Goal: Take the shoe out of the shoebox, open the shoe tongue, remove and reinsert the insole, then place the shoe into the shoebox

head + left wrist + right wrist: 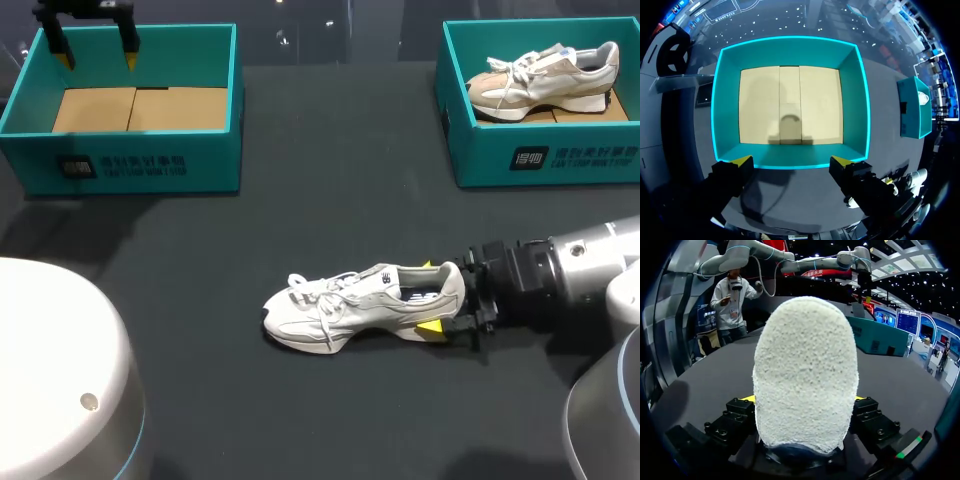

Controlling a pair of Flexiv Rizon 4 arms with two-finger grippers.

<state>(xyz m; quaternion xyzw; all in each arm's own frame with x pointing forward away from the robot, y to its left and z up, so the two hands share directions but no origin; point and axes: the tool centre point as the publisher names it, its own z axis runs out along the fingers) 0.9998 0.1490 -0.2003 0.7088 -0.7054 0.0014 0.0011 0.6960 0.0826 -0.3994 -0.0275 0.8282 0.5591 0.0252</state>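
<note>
A white shoe (340, 310) lies on its sole in the middle of the dark table, toe pointing left. My right gripper (430, 297) comes in from the right and is shut on its heel, one yellow tip on each side. In the right wrist view the fuzzy heel (805, 375) stands between the fingers (740, 412) and hides most of what lies ahead. My left gripper (97, 48) hangs open over the back of the empty teal shoebox (150, 165) at the far left. The left wrist view looks straight down into that shoebox (855, 115), with the left gripper (792, 161) holding nothing.
A second teal shoebox (560, 160) stands at the far right and holds a beige shoe (545, 80); this shoebox (912, 112) also shows beside the empty one in the left wrist view. Dark bare table lies between the boxes and the white shoe.
</note>
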